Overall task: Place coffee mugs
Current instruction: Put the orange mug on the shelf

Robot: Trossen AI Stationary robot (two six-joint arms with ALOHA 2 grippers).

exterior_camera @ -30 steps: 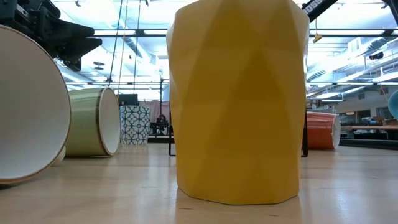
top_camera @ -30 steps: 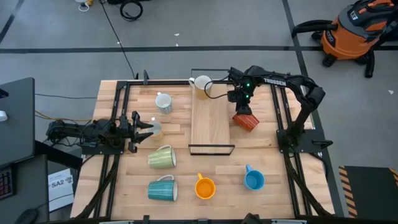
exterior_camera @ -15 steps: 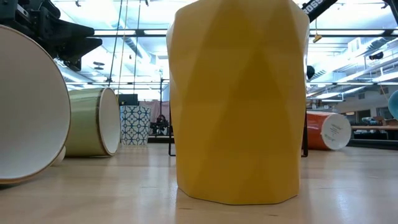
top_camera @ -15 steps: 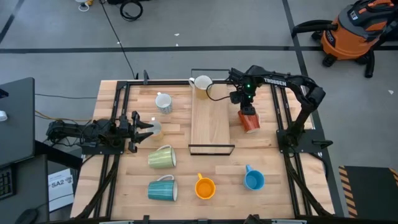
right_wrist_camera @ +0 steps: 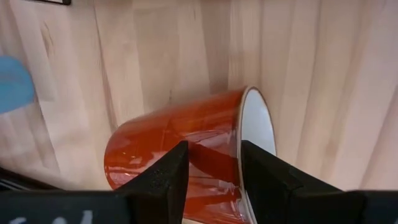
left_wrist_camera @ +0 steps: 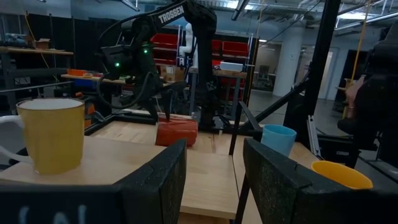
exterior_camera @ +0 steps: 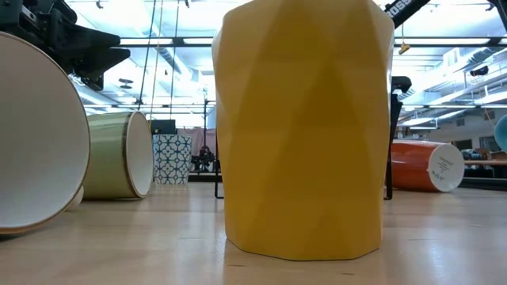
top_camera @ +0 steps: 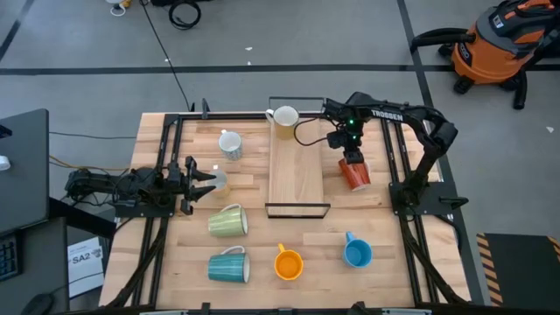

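A red-orange mug (top_camera: 354,174) lies on its side on the table, right of the wooden board (top_camera: 297,171); its white end (exterior_camera: 444,166) faces the near edge. My right gripper (top_camera: 351,157) comes down on it and is closing on it. A yellow mug (top_camera: 283,115) stands upright at the board's far end. A white mug (top_camera: 229,143), a green one (top_camera: 227,220), a teal one (top_camera: 229,265), an orange one (top_camera: 287,262) and a blue one (top_camera: 356,252) are spread over the table. My left gripper (top_camera: 203,179) waits open at the left edge. My right gripper meets the red-orange mug's upper side (right_wrist_camera: 211,146), close to its open rim (right_wrist_camera: 255,124). The fingers (right_wrist_camera: 158,180) slant down from above and straddle that spot, hiding which part sits between them. The mug lies on its side on the table.
A black wire frame (top_camera: 297,210) borders the board. Black rails (top_camera: 394,166) run along both table sides. The green and teal mugs lie on their sides at near left. The orange mug (exterior_camera: 305,127) stands close before the low camera. Bare wood shows right of the red-orange mug.
My right gripper has tipped and shifted slightly toward the table's right edge. The red-orange mug has turned about on the table under it, and its white end has swung round toward the near edge.
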